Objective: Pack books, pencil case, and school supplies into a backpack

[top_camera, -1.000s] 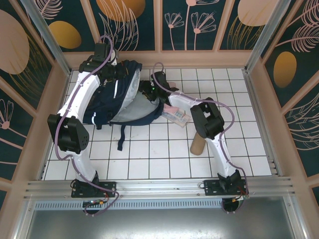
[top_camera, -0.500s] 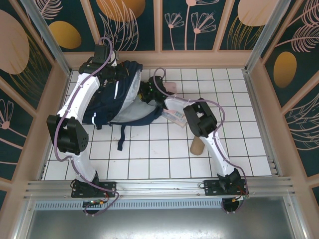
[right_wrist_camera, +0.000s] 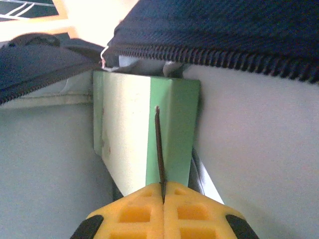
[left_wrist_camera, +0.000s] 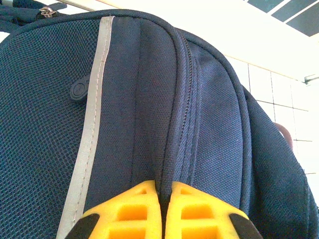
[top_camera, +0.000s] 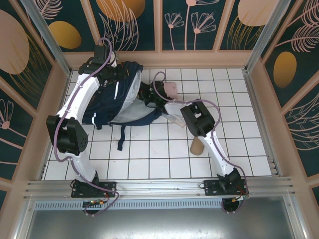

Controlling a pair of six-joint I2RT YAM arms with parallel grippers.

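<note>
The navy backpack (top_camera: pixel 107 99) lies at the back left of the tiled table, its opening facing right. My left gripper (left_wrist_camera: pixel 164 199) is shut on a raised seam of the backpack (left_wrist_camera: pixel 209 99) near its top; from above that left gripper (top_camera: pixel 116 72) sits at the bag's far edge. My right gripper (top_camera: pixel 145 92) reaches into the opening. In the right wrist view the right gripper (right_wrist_camera: pixel 163 191) is shut, with a thin dark strip (right_wrist_camera: pixel 158 144) pinched between its tips; what the strip is, I cannot tell. Just past it a pale green piece (right_wrist_camera: pixel 124 134) stands against the grey lining (right_wrist_camera: pixel 249 149).
A white-and-blue printed packet (top_camera: pixel 177 115) lies on the tiles right of the backpack, under my right arm. A pink object (top_camera: pixel 171 89) sits behind it. A cardboard tube (top_camera: pixel 196 145) lies nearer the front. A loose strap (top_camera: pixel 121 139) trails toward me. Frame walls enclose the table.
My right gripper has moved left, further into the backpack opening, and its jaws have gone from open to shut. The pink object has come more fully into view. The left arm has not moved.
</note>
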